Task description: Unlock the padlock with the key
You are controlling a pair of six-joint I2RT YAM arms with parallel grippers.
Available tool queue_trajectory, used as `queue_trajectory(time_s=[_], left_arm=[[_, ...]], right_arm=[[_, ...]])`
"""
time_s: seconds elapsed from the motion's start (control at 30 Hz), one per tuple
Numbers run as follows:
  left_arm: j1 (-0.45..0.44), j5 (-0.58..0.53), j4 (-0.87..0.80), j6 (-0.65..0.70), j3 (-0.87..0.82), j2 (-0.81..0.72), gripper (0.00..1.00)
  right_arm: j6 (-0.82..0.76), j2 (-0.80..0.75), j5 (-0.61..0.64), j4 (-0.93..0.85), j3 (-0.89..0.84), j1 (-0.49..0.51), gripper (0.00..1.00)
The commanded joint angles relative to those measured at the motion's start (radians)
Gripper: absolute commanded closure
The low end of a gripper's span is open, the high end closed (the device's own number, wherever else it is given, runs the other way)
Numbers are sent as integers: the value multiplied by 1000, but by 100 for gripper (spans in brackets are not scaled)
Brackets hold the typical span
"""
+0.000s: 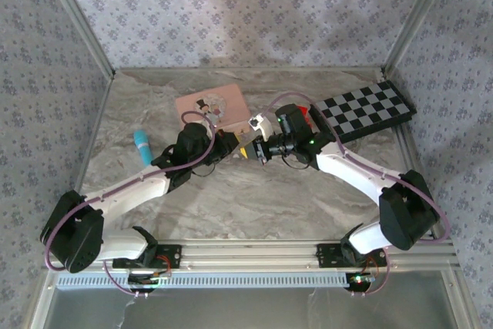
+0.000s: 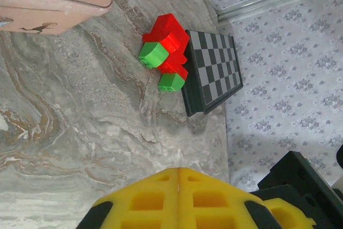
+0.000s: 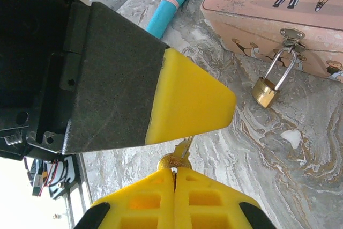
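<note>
**Padlock not yet opened; key in gripper**

Padlock (image 3: 266, 90) hangs by its shackle from the hasp of the pink box (image 3: 278, 14), shackle closed, and nothing is in the keyhole as far as we can see. The key (image 3: 182, 151) is off the tabletop (image 3: 300, 175), its head pinched in the clenched right gripper (image 3: 174, 178). The left gripper (image 2: 178, 178) is clenched too, just beside the blade. We cannot tell whether it nips the blade. We judge that aiming, inserting and turning are all left to do. The padlock sits beyond the key, clearly apart, with bare tabletop between them.
</note>
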Motion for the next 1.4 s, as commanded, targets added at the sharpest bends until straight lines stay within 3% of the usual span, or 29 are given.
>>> queue_trajectory(time_s=[0.0, 0.1, 0.2, 0.33, 0.53, 0.77, 0.93, 1.13, 1.2, 1.37], left_arm=[[-6, -19, 19, 42, 16, -17, 100], [-3, -44, 39, 145, 13, -40, 100], [1, -38, 90, 233, 5, -56, 100], [17, 50, 199, 291, -2, -47, 100], [23, 180, 369, 297, -8, -2, 100], [24, 207, 417, 281, -17, 5, 100], [23, 198, 431, 259, -30, 7, 100], [22, 183, 410, 251, -22, 7, 100], [22, 181, 409, 245, -20, 9, 100], [21, 160, 418, 227, -33, -2, 100]], right_arm=[[18, -27, 0, 28, 14, -7, 86], [96, -73, -25, 91, -36, -46, 62], [226, -113, -88, 242, -110, -95, 53], [342, -144, -104, 397, -188, -113, 51], [520, -108, -152, 673, -257, -113, 50], [560, -56, -183, 755, -267, -115, 54], [566, -50, -188, 773, -271, -114, 73], [581, -37, -195, 794, -270, -110, 83], [585, -32, -199, 801, -268, -107, 83], [590, -19, -201, 809, -268, -102, 71]])
